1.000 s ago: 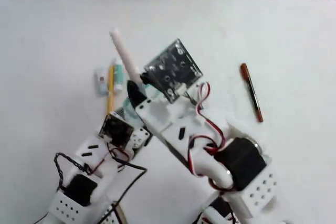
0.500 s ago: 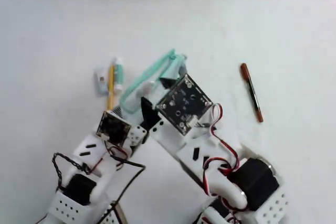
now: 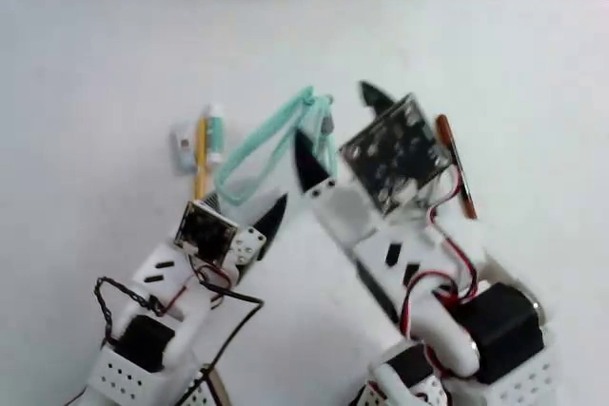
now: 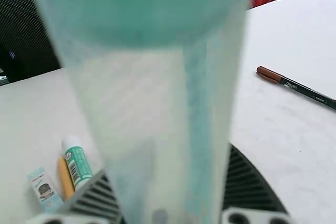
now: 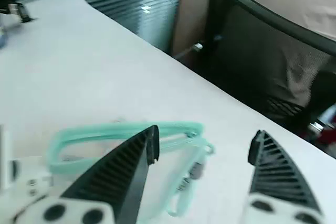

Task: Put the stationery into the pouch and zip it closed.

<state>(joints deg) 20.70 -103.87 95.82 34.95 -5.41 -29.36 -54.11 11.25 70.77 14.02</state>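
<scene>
1. The left gripper (image 3: 245,208) has its jaws pinching the near end of the teal pouch (image 3: 271,149). The pouch stretches away from it across the middle of the bench (image 3: 95,64).
2. The right gripper (image 3: 330,109) has its jaws spread wide at the pouch's far end, one on each side of the rim.
3. A pencil (image 3: 201,159) and a glue stick (image 3: 216,135) lie just beside the pouch's left edge.
4. The brown pen (image 3: 455,168) lies close along the right arm's outer side.
5. Bare bench runs to the far edge and both side edges.
</scene>
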